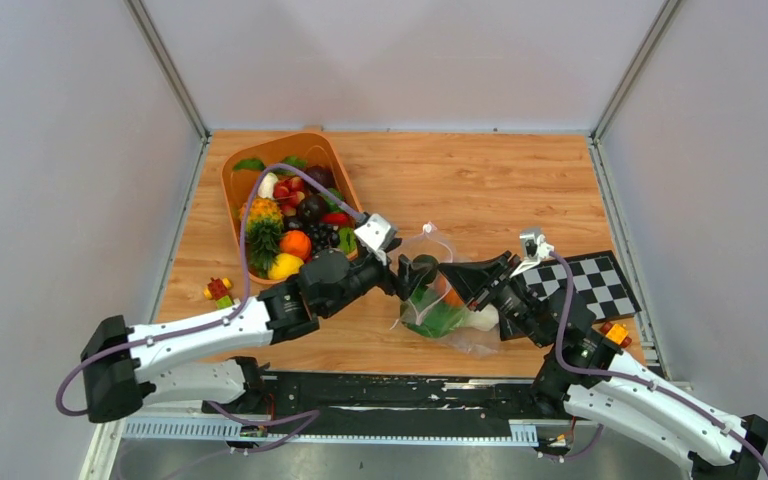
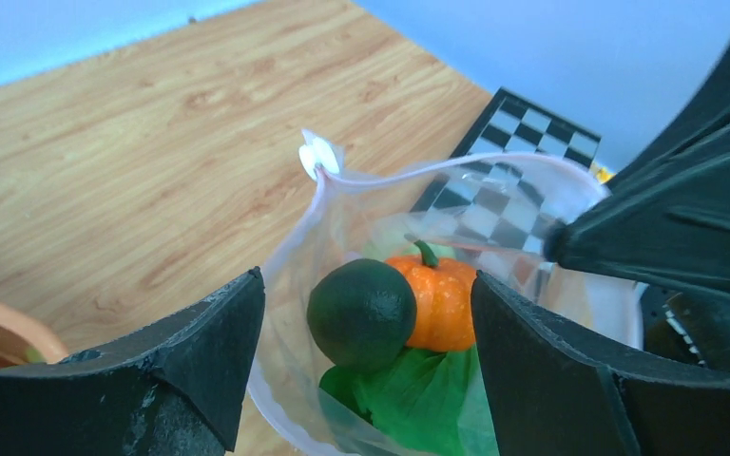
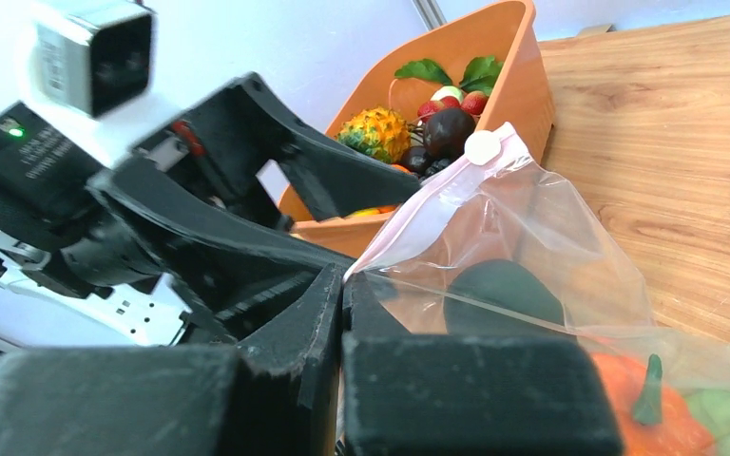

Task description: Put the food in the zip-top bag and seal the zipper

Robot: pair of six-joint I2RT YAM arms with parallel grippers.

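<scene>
The left pincer [image 2: 366, 294] is spread wide and grips nothing. Just beyond its fingers, inside the open zip-top bag [image 2: 290, 275], lie one dark green round fruit [image 2: 361, 313], one orange pumpkin [image 2: 442, 299] and one green leafy piece [image 2: 409, 389]. The right pincer [image 3: 344, 294] is clamped on the bag's mouth edge, between the zipper's ends.

1. A light-brown wood-grain tabletop [image 1: 480, 180] forms the floor of the enclosure.
2. Plain pale grey wall panels close three sides: the back panel [image 1: 400, 60], the left panel [image 1: 50, 180] and the right panel [image 1: 730, 150].
3. Thin silver metal corner posts [image 1: 165, 65] run where the panels meet.
4. A flat black mounting strip [image 1: 410, 392] lies along the table's near edge, with a ribbed silver metal rail [image 1: 360, 430] just in front of it.
5. The light is even and soft, and the shadows are faint.
</scene>
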